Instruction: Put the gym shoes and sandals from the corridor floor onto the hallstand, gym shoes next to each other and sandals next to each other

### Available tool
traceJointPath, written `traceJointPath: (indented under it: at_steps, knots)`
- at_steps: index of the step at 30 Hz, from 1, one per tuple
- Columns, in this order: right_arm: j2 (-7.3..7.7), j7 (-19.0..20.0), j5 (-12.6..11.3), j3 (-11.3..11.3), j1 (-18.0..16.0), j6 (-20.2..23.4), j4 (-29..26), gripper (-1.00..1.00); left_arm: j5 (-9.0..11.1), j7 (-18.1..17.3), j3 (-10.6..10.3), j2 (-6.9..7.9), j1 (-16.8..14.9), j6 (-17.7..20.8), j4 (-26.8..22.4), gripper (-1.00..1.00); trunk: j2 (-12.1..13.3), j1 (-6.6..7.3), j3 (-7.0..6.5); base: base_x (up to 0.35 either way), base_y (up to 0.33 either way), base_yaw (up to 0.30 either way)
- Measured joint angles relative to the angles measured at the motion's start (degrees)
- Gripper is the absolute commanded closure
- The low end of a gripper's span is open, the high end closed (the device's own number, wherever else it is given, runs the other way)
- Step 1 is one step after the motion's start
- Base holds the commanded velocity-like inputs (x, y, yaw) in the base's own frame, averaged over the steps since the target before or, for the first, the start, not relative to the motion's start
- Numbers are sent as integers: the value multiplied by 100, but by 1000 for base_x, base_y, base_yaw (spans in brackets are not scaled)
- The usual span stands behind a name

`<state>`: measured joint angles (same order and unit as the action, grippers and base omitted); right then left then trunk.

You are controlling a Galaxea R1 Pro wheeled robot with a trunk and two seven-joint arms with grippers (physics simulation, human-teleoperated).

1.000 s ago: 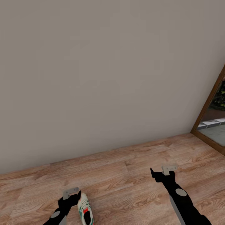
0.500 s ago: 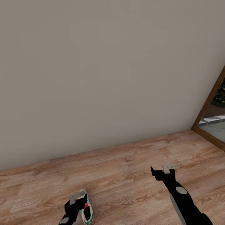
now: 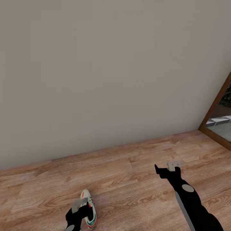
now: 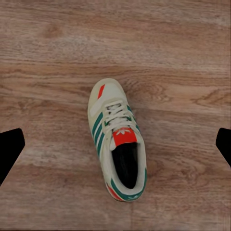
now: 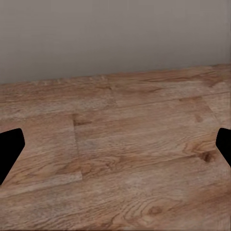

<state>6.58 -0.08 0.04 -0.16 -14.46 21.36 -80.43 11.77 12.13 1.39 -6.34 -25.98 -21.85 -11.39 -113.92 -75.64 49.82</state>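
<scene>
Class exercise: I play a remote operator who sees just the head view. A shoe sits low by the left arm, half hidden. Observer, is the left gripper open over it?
Observer: Yes. In the left wrist view the fingertips sit wide apart at the picture's edges, with the gym shoe on the floor between them, untouched.
Operator: Is the whole shoe clear?
Observer: Fully. It lies sole down on the corridor floor, laces and red-orange tongue facing the camera.
Operator: And the right gripper?
Observer: Open too; in the right wrist view its fingertips frame bare planks and the grey wall.
</scene>
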Motion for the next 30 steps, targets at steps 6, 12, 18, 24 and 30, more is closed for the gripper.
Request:
traceJointPath:
  at_steps: [6, 12, 18, 24, 30]
  knots:
    - [-4, 0, -8, 9, -1, 147, -88, -100, -5, 12, 0, -3, 0, 0, 1, -100, -241, -132, 162, 0, 0, 71]
    - [-8, 0, -7, 14, -2, 204, -120, -100, -2, 3, -1, -3, 0, 5, 2, -100, -481, -264, 325, 0, 0, 81]
    - [-9, 0, -4, 6, -2, 218, -128, -100, -2, -12, -3, -4, 0, 7, -2, -100, -722, -395, 487, 0, 0, 87]
    - [-9, 0, -3, -31, -2, 222, -134, -100, -3, -22, -4, 0, 0, 8, -25, -100, -963, -527, 649, 0, 0, 88]
    - [-9, 0, -4, -65, -2, 223, -138, -100, -4, -25, -2, 3, 0, 8, -43, -100, -1203, -659, 812, 0, 0, 89]
